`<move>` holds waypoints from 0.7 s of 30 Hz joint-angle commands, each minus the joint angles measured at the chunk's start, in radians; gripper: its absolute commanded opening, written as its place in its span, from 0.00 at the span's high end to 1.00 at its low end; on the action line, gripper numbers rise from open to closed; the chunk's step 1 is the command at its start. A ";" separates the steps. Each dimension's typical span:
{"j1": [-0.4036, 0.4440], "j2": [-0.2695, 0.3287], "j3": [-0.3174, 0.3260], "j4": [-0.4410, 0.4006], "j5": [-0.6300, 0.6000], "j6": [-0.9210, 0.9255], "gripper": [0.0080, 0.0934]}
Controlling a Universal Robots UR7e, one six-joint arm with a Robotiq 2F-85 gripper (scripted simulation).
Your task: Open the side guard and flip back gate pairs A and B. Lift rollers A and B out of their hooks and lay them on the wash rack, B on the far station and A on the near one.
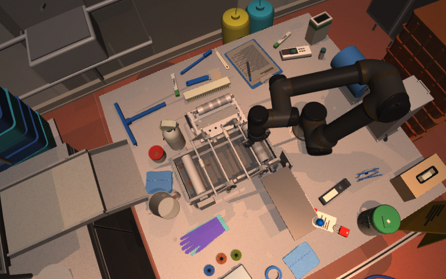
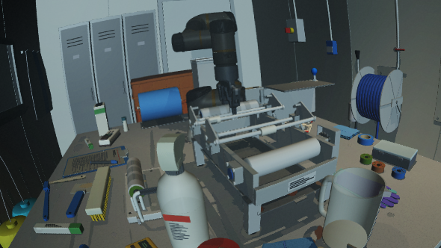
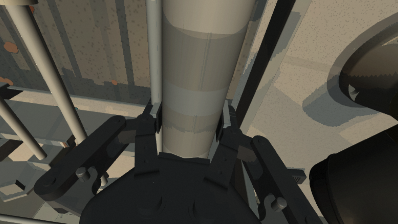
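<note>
My gripper [image 3: 192,119] is closed around a banded grey roller [image 3: 199,72] that I hold at the arm's end of the grey machine frame [image 1: 223,161], reaching straight down onto it [image 1: 255,142] [image 2: 232,101]. The roller [image 1: 261,152] lies along the frame's end wall. A second banded roller [image 1: 213,104] lies on the wash rack [image 1: 215,115] on its far station. A plain white roller [image 1: 194,174] sits at the frame's opposite end. Thin rods cross the frame between them. The side guard panel [image 1: 291,202] is swung open, level above the table.
A spray bottle [image 1: 172,133], a red cap [image 1: 156,153] and a mug [image 1: 163,204] stand left of the frame. A brush [image 1: 206,88] and squeegee [image 1: 136,118] lie beyond the rack. A tagged padlock [image 1: 332,223] lies by the guard panel.
</note>
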 commanded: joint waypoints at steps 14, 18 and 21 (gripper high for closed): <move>0.000 -0.030 -0.105 0.126 0.000 0.000 0.53; 0.000 -0.035 -0.142 0.168 0.000 0.000 0.53; 0.000 -0.038 -0.166 0.195 0.000 0.000 0.53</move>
